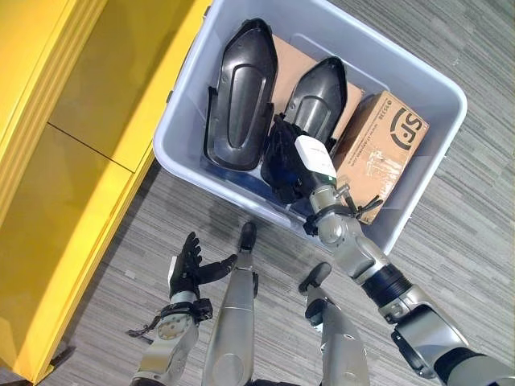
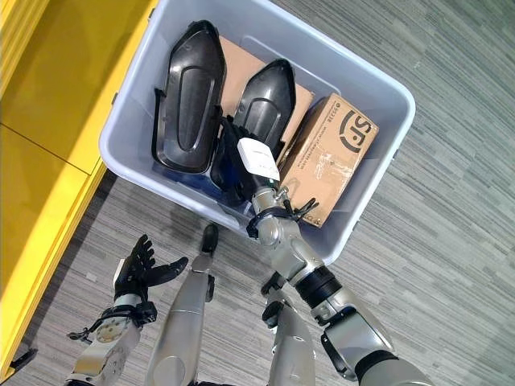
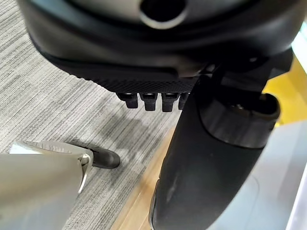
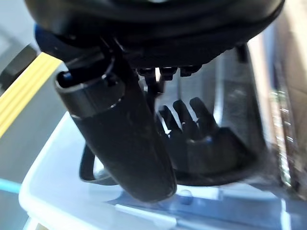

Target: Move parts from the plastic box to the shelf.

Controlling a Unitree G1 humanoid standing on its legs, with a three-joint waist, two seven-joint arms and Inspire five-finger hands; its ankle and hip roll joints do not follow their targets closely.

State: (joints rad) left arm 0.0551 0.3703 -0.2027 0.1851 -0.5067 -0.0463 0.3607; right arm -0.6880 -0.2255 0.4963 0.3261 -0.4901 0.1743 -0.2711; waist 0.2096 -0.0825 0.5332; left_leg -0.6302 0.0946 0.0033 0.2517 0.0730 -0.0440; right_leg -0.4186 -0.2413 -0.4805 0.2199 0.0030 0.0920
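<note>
Nearest, the left hand (image 1: 190, 267) hangs low over the grey floor (image 1: 451, 241), fingers spread and relaxed, holding nothing, well apart from the box (image 1: 418, 84). Beside it, along the view's left, stands the yellow shelf (image 1: 72, 161), its side just beside the box's near left wall.

Farther on, the right hand (image 2: 233, 169) reaches over the box's near rim and down inside. It lies at the near end of the smaller part (image 1: 320, 92), a black moulded shell. In the right wrist view its fingers (image 4: 184, 120) are spread open above a dark part at the bottom of the box, not yet gripping it.

To the left in the box lies the larger part (image 1: 241, 92), another black shell, its far end resting on flat cardboard. On the right a carton (image 1: 382, 149) leans against the box's right wall, just beside the right hand's wrist. A flat piece of cardboard (image 1: 291, 52) lies under the two parts at the far end.
</note>
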